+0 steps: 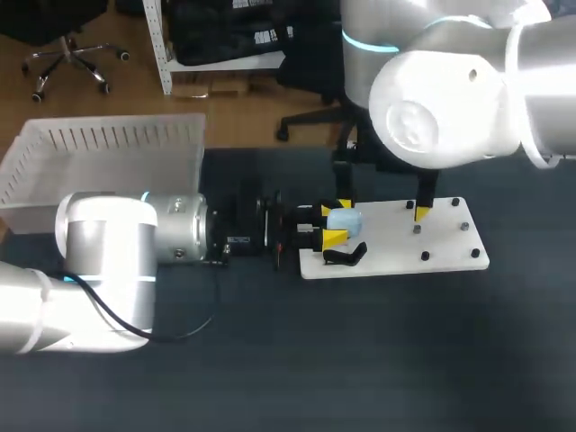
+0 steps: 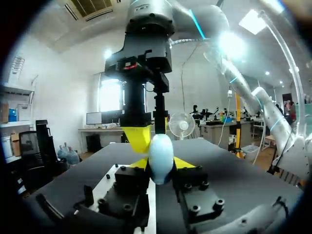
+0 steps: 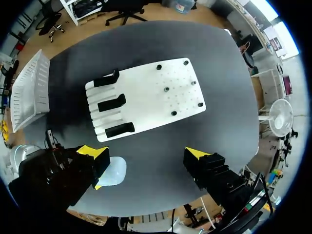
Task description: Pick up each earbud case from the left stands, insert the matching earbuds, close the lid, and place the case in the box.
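Head view: pale-blue earbud case (image 1: 346, 219) partly hidden in left gripper (image 1: 335, 225)

The left arm (image 1: 108, 247) is made of brushed-silver and white cylinders, with a thin cyan light ring at one joint and a slim black cable (image 1: 171, 337) running from it. The right arm (image 1: 441, 103) is glossy white and rounded, and it too bears a cyan ring. The left gripper (image 2: 161, 165) is matt black blocks studded with round screw heads, its fingers tipped bright yellow. The right gripper (image 3: 145, 155) looks alike, with what may be a small red label on its body.
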### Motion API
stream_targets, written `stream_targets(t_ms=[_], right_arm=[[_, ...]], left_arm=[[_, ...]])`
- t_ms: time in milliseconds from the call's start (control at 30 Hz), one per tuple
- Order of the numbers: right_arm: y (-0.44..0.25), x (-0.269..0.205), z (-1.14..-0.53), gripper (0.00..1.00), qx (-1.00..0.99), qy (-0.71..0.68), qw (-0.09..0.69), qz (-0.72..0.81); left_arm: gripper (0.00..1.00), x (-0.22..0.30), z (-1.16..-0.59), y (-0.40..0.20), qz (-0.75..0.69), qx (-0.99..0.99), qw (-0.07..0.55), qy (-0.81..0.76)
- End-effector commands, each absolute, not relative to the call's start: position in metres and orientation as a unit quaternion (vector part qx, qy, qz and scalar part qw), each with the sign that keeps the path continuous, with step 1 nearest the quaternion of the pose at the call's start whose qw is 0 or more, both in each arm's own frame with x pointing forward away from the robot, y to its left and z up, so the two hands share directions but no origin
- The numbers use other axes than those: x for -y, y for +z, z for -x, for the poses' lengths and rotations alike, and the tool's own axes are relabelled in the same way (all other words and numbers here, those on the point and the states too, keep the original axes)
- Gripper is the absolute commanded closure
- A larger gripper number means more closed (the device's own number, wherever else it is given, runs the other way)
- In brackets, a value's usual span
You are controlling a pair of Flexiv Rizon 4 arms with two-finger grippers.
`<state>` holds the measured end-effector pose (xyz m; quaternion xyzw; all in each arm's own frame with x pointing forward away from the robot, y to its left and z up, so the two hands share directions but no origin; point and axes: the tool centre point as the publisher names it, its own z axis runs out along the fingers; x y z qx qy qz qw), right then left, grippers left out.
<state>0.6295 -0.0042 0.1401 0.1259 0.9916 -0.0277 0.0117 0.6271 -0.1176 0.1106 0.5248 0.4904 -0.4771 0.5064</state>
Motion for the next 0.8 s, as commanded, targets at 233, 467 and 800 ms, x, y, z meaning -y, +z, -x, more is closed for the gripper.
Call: stream_targets(t_ms=[233,467,800], right_arm=[[0.18,0.04,-0.62,0.0,-0.968,-0.002,0.147,-0.204],[0.175,0.065,-0.611,0.0,-0.962,0.019,0.138,-0.237],[0.173,0.068,-0.609,0.0,-0.961,0.021,0.137,-0.241]], left_arm=[[1.0,0.118,-0.626,0.11,-0.523,-0.491,0.51,-0.475],[1.0,0.09,-0.634,0.12,-0.526,-0.513,0.519,-0.436],[1.0,-0.018,-0.678,0.15,-0.52,-0.607,0.527,-0.288]])
